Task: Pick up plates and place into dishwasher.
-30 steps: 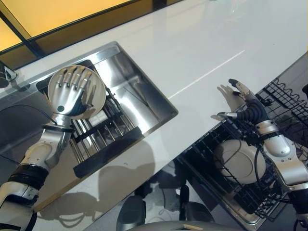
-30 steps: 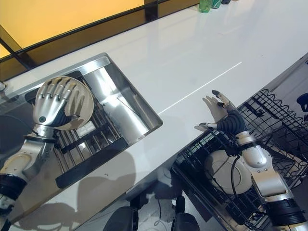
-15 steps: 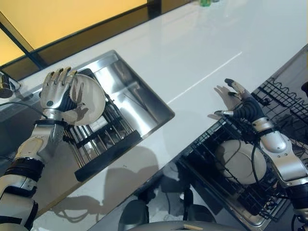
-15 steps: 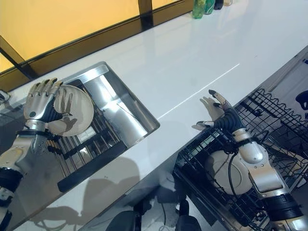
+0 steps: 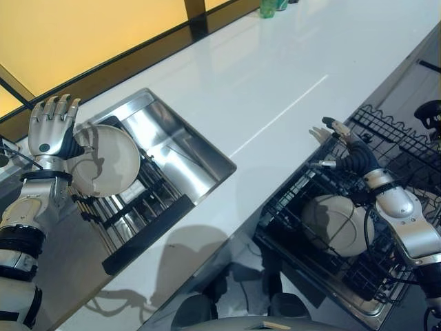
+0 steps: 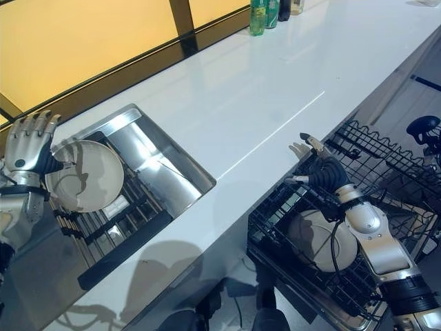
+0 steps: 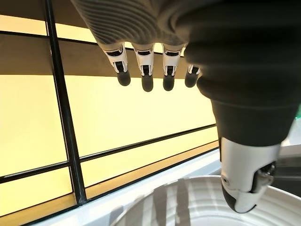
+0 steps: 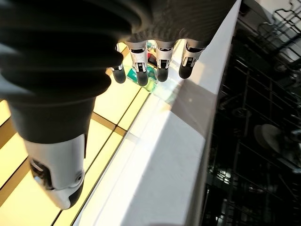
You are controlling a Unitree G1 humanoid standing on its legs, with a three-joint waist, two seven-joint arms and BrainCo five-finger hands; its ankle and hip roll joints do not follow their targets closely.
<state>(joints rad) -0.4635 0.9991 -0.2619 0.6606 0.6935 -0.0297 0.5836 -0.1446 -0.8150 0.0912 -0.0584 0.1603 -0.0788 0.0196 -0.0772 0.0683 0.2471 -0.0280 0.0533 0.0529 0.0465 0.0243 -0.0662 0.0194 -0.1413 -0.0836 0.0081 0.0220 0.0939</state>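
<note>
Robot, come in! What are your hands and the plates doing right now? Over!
Left hand open, fingers straight, beside the plate on the sink rack. Right hand open over the dishwasher rack. One plate loaded. Nothing blocking.

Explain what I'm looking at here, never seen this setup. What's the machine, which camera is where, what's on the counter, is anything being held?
It is a humanoid robot working at a white counter. Two pictures come from a stereo camera on its head, looking down; the other two come from cameras on its wrists, looking along each hand.

The left hand is at a steel sink, fingers straight, beside a plate lying on a rack. The wrist view shows the thumb over the plate's rim, but contact is unclear, so I would not call it gripped.

The right hand is open and holds nothing, above the dishwasher rack, where another plate already lies. Bottles stand at the counter's far edge.
</note>
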